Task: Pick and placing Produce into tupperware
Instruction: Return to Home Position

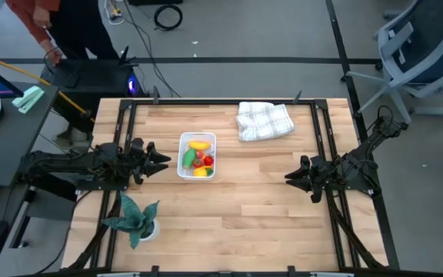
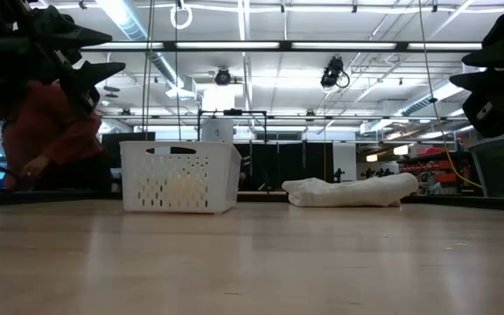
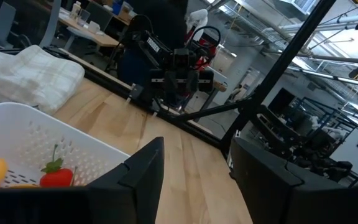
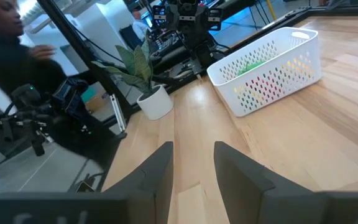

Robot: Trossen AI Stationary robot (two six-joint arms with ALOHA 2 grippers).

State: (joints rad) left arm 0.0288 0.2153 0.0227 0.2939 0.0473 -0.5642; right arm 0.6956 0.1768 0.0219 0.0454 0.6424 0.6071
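Two pincers, both parted and empty: left pincer [image 1: 162,160] just beside the tupperware [image 1: 198,135], at its 9 o'clock; right pincer [image 1: 291,176] well apart, toward its 4 o'clock. Produce [image 1: 198,158]: all inside the tupperware, none seen loose on the worktop [image 1: 237,208]. Step, as judged: filling done, return to rest pose. Next move calls for withdrawal clear of the rim, no grasp.

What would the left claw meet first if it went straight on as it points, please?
Probably the tupperware: from above, the left claw points at its near wall. It hangs above rim height, so it might pass over toward the right claw.
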